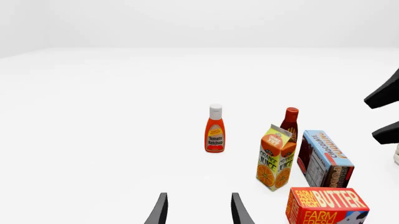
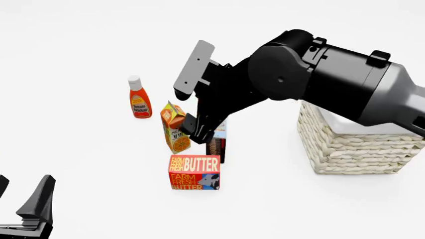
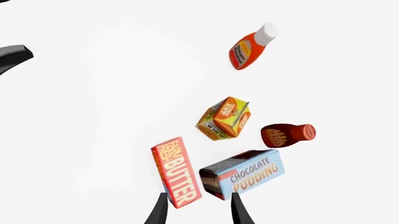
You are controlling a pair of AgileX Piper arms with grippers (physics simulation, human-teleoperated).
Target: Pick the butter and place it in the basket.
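Observation:
The butter (image 2: 194, 172) is a squat red-and-orange box standing on the table in front of the other groceries; it also shows in the wrist views as butter (image 1: 327, 205) and butter (image 3: 176, 171). The woven basket (image 2: 352, 149) stands to its right, partly hidden by the right arm. My right gripper (image 2: 184, 113) hangs open above the groceries, behind the butter, holding nothing; in its own view the right gripper (image 3: 197, 212) is apart from the butter. My left gripper (image 2: 23, 188) is open and empty at the near left, far from the butter; the left gripper (image 1: 198, 212) is empty.
Behind the butter stand a chocolate pudding box (image 2: 217, 144), an orange juice carton (image 2: 175, 128) and a ketchup bottle (image 2: 139, 98). A dark brown bottle (image 3: 288, 134) lies or stands by the pudding box. The right arm's bulk (image 2: 319, 74) hangs over the table's middle.

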